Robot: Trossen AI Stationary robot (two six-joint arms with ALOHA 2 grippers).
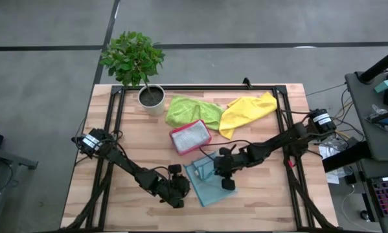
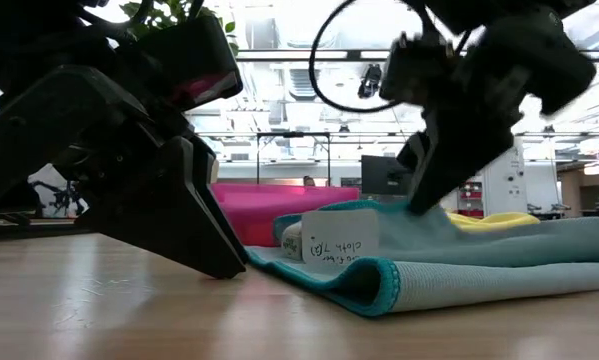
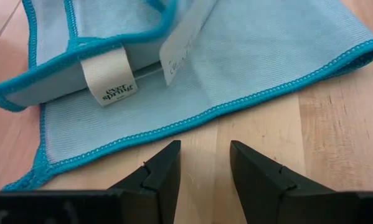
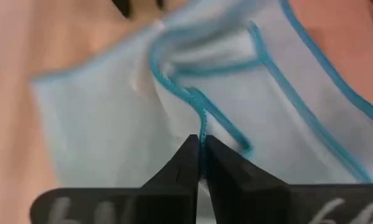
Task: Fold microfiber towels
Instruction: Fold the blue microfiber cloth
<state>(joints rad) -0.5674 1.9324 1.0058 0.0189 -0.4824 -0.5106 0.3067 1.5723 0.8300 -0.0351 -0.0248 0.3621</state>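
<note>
Blue towel point(image 1: 206, 181) lies flat just in front of the pink tray point(image 1: 190, 136), w/ one edge folded over. Right gripper point(image 4: 200, 163) on towel, fingers pinching its stitched hem. Left gripper point(image 3: 202, 163) just off towel's near-left edge, fingers spread, nothing between. Green towel point(image 1: 192, 110) & yellow towel point(image 1: 247, 111) lie behind tray.

High view: overhead, straight down, whole table point(image 1: 258, 200). Low view: tabletop height, level, close to teal towel point(image 2: 499, 270). Wrist views: close, angled down onto same towel. All four share towel, near-centre of table.
</note>
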